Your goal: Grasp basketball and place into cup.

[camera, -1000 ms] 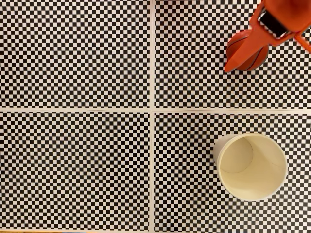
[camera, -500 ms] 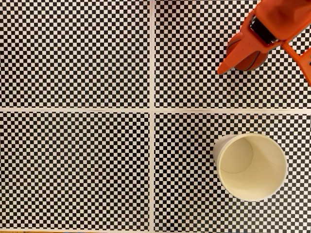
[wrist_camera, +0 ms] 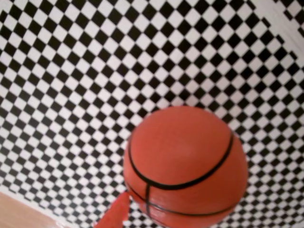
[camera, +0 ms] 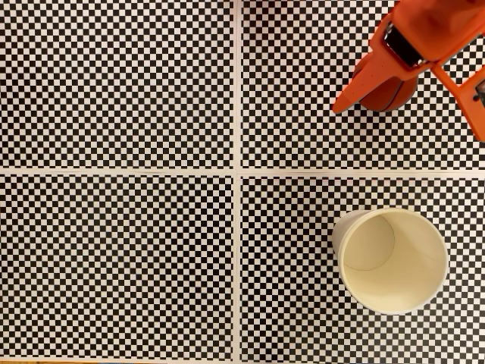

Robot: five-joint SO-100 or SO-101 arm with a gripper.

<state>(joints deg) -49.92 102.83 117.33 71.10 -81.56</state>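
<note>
Checkered black-and-white mat [camera: 121, 91]. Small orange-red basketball with black seams [wrist_camera: 185, 166] beyond cream paper cup [camera: 392, 260], under orange gripper [camera: 413, 106]; jaws spread wide, astride it.

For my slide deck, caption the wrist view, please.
Wrist view: orange basketball with black seams fills the foreground on a checkerboard mat, an orange fingertip beside it.

In the fixed view the orange gripper [camera: 405, 110] reaches in from the upper right, above the cup [camera: 392, 260], its two fingers spread wide apart.
</note>
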